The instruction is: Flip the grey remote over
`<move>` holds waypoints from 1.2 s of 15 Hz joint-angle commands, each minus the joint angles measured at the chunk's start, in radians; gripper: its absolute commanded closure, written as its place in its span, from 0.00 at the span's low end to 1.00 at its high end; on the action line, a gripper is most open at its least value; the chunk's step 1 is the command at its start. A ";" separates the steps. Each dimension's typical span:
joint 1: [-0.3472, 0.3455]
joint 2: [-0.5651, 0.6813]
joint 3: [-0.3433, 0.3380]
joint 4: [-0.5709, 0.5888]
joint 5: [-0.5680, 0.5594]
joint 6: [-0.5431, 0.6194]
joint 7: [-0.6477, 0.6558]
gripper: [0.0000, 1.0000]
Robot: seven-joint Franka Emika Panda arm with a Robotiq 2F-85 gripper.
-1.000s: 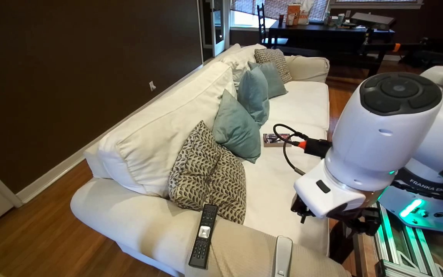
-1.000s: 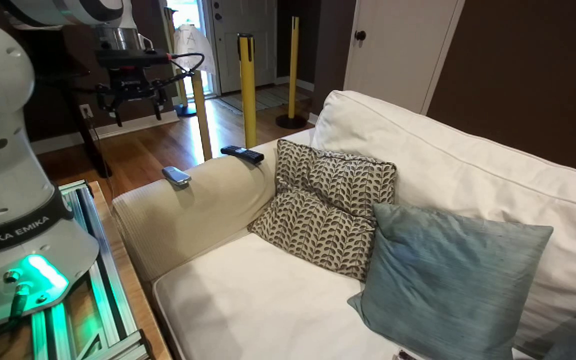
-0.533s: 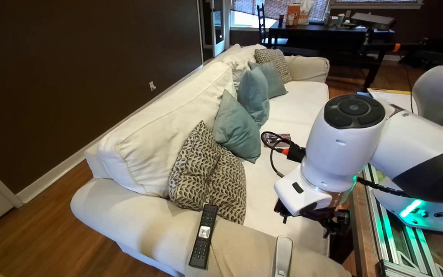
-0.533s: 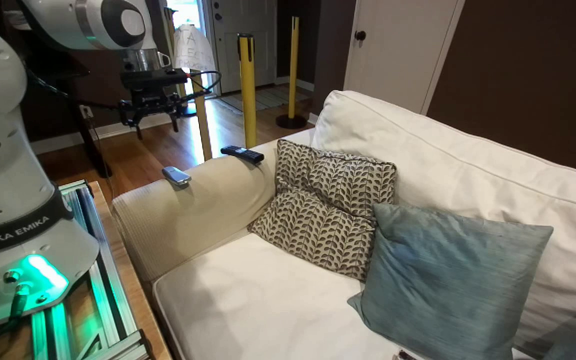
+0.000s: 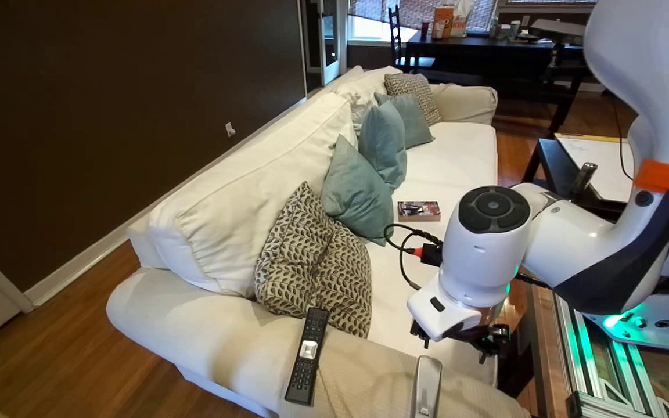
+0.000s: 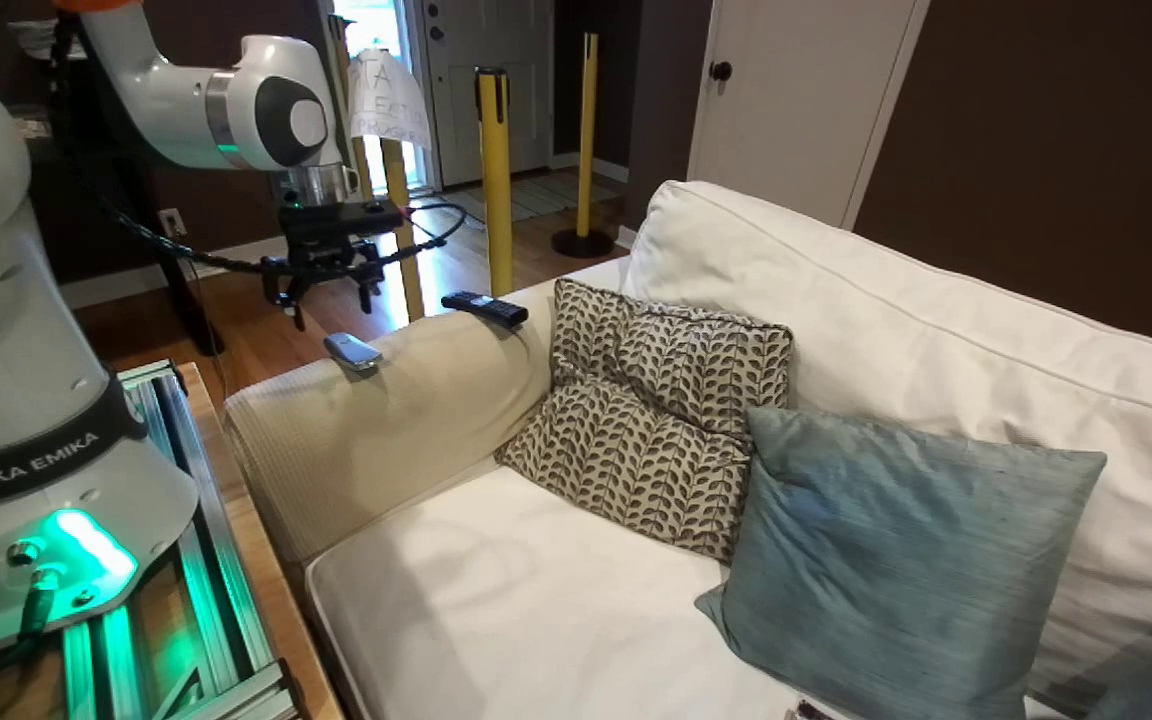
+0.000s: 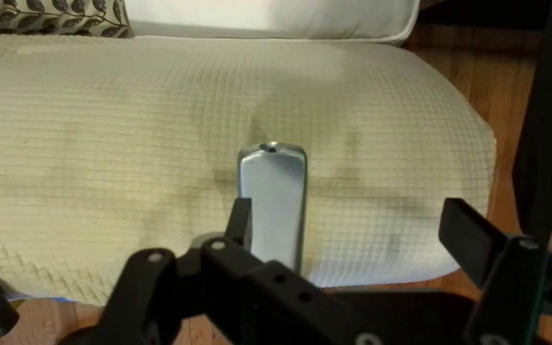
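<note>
The grey remote [image 5: 427,386] lies on the sofa's beige arm [image 5: 363,377] in both exterior views [image 6: 352,351]. In the wrist view the remote [image 7: 278,206] shows a plain, smooth silver face upward; its near end is hidden behind the gripper's left-hand finger. My gripper [image 7: 348,215] is open and empty, pointing down. Its left-hand finger overlaps the remote in the wrist view, and the right-hand finger is well to the right of it. In the exterior views the gripper [image 5: 454,349] [image 6: 332,312] hangs above the sofa arm, apart from the remote.
A black remote [image 5: 307,357] with a pale centre lies farther along the sofa arm, also visible in an exterior view [image 6: 484,308]. A leaf-patterned cushion [image 6: 646,410] leans behind it. A book-like box [image 5: 418,211] lies on the seat. The robot's table edge [image 6: 236,540] stands beside the arm.
The arm has swung and lowered my gripper toward the sofa arm and the grey remote. The box on the seat is uncovered in an exterior view. Both remotes have stayed still.
</note>
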 commanded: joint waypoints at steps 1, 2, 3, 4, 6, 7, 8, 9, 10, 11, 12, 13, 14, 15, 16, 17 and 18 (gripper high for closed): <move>-0.002 0.080 -0.050 0.000 -0.114 0.067 0.032 0.00; 0.003 0.087 -0.066 0.000 -0.138 0.071 0.049 0.00; 0.011 0.097 -0.086 0.002 -0.160 0.081 0.061 0.00; 0.016 0.103 -0.100 0.006 -0.172 0.082 0.071 0.00; 0.026 0.123 -0.128 0.016 -0.200 0.105 0.096 0.00; 0.034 0.130 -0.141 0.022 -0.212 0.116 0.111 0.00; 0.038 0.142 -0.149 0.028 -0.218 0.134 0.115 0.00; 0.045 0.156 -0.157 0.036 -0.223 0.153 0.120 0.00; 0.052 0.169 -0.163 0.044 -0.227 0.169 0.119 0.00; 0.056 0.186 -0.165 0.053 -0.225 0.185 0.115 0.00; 0.067 0.199 -0.175 0.061 -0.228 0.199 0.119 0.00; 0.073 0.216 -0.179 0.071 -0.225 0.214 0.114 0.00; 0.080 0.231 -0.183 0.080 -0.222 0.227 0.109 0.00; 0.089 0.247 -0.189 0.092 -0.220 0.236 0.106 0.00; 0.098 0.262 -0.197 0.102 -0.219 0.240 0.105 0.00; 0.110 0.275 -0.208 0.114 -0.219 0.238 0.106 0.00; 0.116 0.289 -0.213 0.125 -0.217 0.238 0.103 0.00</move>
